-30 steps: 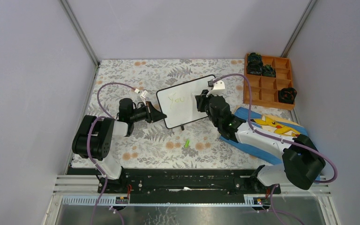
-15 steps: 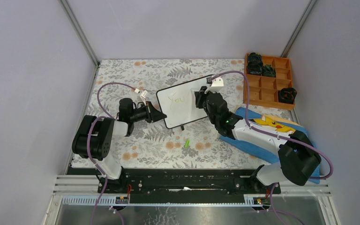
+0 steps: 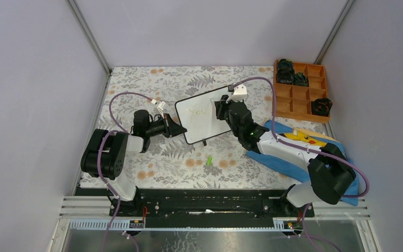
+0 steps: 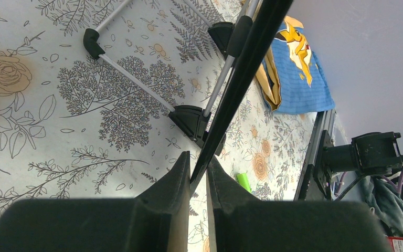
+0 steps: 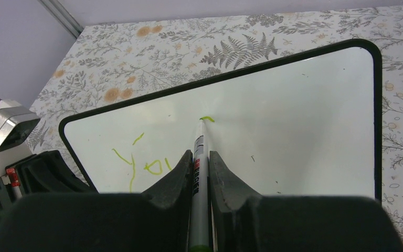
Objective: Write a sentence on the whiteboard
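Note:
The whiteboard (image 3: 205,126) stands tilted on its small black feet (image 4: 191,118) mid-table. My left gripper (image 3: 177,128) is shut on its lower left edge; the wrist view shows the thin black frame (image 4: 246,68) pinched between the fingers (image 4: 174,176). My right gripper (image 3: 219,111) is shut on a grey marker (image 5: 200,149) whose tip touches the board (image 5: 294,121) at a short fresh green stroke (image 5: 207,119). The sentence (image 5: 147,165) so reads "You" in thin green, left of the marker.
A green marker cap (image 3: 209,160) lies on the floral cloth in front of the board. A wooden compartment tray (image 3: 300,90) with black items sits at the back right. A blue Pikachu cloth (image 3: 299,142) lies under the right arm.
My right gripper has shifted a little up and to the left across the board with the marker. The left gripper and the board have stayed put.

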### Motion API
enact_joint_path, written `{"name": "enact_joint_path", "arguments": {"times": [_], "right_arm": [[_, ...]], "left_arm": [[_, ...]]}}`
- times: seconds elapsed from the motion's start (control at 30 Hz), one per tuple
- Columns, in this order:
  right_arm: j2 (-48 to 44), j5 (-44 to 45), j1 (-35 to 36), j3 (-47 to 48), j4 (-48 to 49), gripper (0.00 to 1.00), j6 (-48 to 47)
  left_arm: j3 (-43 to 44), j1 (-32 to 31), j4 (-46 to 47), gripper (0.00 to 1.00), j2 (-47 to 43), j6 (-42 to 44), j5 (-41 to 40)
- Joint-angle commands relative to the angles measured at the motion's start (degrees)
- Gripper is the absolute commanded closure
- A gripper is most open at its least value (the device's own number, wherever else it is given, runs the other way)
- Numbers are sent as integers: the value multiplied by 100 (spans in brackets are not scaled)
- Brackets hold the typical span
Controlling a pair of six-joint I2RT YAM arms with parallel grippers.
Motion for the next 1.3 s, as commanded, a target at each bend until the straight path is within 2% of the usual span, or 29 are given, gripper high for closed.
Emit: {"name": "enact_joint_path", "arguments": {"times": [0.0, 0.53, 1.27], "right_arm": [[58, -278, 0, 221, 14, 100, -54], [-160, -497, 0, -109, -516, 100, -48], [-282, 306, 0, -55, -870, 100, -106]], "left_arm": [[10, -3, -456, 100, 36, 156, -441], [19, -15, -487, 100, 19, 165, -468], [28, -50, -577, 100, -12, 226, -508]]}}
